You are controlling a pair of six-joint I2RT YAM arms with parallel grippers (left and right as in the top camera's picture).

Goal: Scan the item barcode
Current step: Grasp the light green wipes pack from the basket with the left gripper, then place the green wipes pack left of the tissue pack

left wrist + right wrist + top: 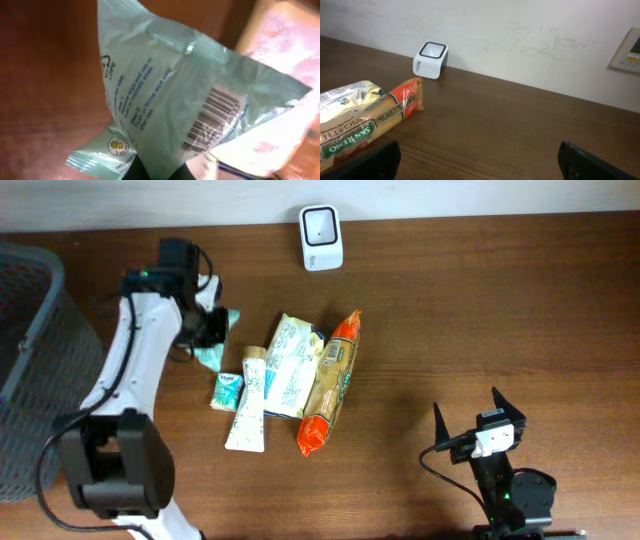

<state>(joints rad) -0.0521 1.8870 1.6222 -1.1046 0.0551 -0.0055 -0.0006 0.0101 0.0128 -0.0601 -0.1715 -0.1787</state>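
Note:
My left gripper (212, 330) is shut on a mint-green plastic packet (212, 352), left of the pile of items. In the left wrist view the packet (165, 90) fills the frame, pinched at its lower edge by the gripper (160, 172), and its barcode (212, 117) faces the camera. The white barcode scanner (321, 237) stands at the table's far edge, also seen in the right wrist view as the scanner (430, 60). My right gripper (467, 402) rests open at the front right, with nothing between its fingers (370, 161).
A pile lies mid-table: an orange spaghetti pack (330, 380), a white packet (290, 365), a white tube (247, 405) and a small teal packet (227, 390). A grey mesh basket (30, 360) stands at the left edge. The wall runs behind the scanner.

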